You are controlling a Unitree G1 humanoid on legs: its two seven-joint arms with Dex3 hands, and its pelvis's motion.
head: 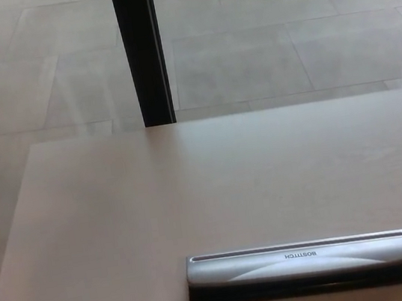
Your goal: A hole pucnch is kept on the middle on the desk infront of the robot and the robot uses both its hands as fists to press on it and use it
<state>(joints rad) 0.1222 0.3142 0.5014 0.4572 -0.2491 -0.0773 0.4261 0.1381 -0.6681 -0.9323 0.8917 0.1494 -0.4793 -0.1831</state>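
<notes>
The hole punch (301, 266) at about five o'clock has a silver-grey lever with a paler curved panel along its front and small dark lettering near the middle; its base is black. The desk (156, 202) is a pale beige with faint wood grain. At twelve o'clock a black post (142, 53) stands against the floor (282, 32), light grey-beige tiles crossed by thin darker seams.

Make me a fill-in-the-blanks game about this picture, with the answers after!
1. The long silver hole punch lies flat on the ____.
2. The word printed on its handle is ____.
3. Behind the desk stands a black ____.
4. The number of robot hands showing is ____.

Missing words: desk; BOSTITCH; post; zero
</notes>
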